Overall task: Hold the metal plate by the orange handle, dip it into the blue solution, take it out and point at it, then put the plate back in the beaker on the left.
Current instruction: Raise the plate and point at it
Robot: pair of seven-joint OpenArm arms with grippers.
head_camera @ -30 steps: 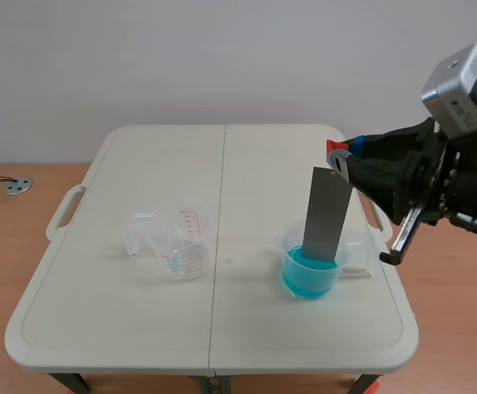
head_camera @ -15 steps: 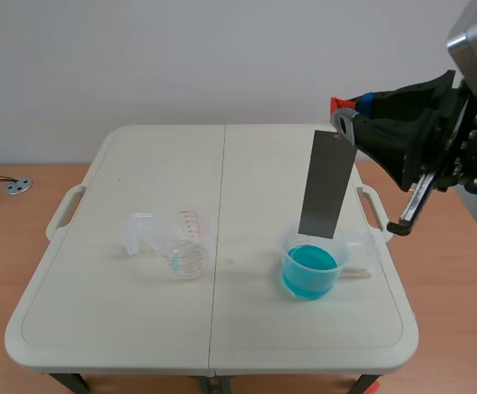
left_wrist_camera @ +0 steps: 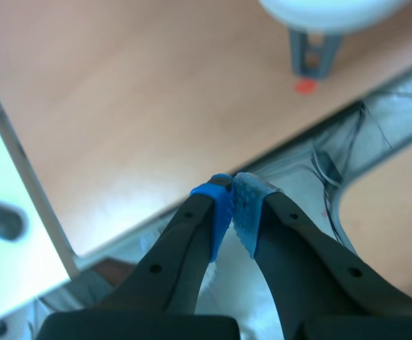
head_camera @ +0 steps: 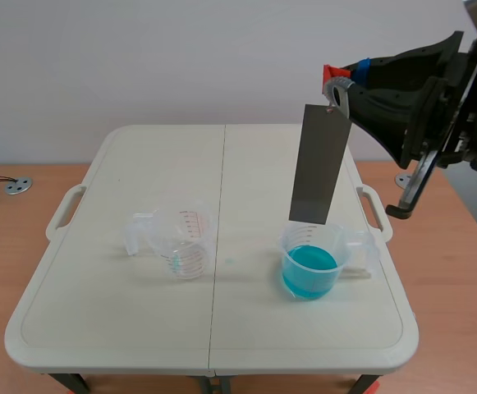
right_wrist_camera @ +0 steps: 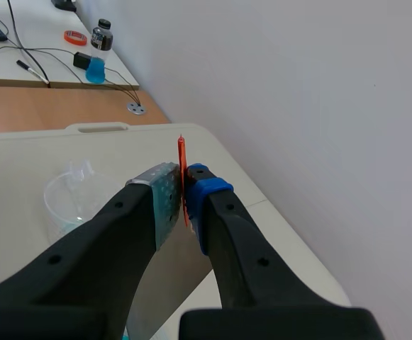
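My right gripper point(head_camera: 337, 80) is shut on the orange handle point(right_wrist_camera: 183, 177) of the grey metal plate point(head_camera: 318, 164). The plate hangs upright in the air, its lower edge just above the beaker of blue solution point(head_camera: 310, 267) at the table's right. An empty clear beaker with red markings point(head_camera: 181, 240) stands at the table's left; it shows ahead of the right gripper point(right_wrist_camera: 182, 202) as the clear beaker point(right_wrist_camera: 71, 198). My left gripper point(left_wrist_camera: 232, 205) is out of the scene view, shut on nothing, over the floor.
The white folding table point(head_camera: 139, 320) has moulded handles at its sides. In the right wrist view a far desk carries a small bottle point(right_wrist_camera: 102, 34), a tape roll point(right_wrist_camera: 75, 37) and cables. A table leg point(left_wrist_camera: 313, 55) shows ahead of the left gripper.
The right gripper has risen, lifting the plate out of the blue solution until its lower edge clears the beaker's rim.
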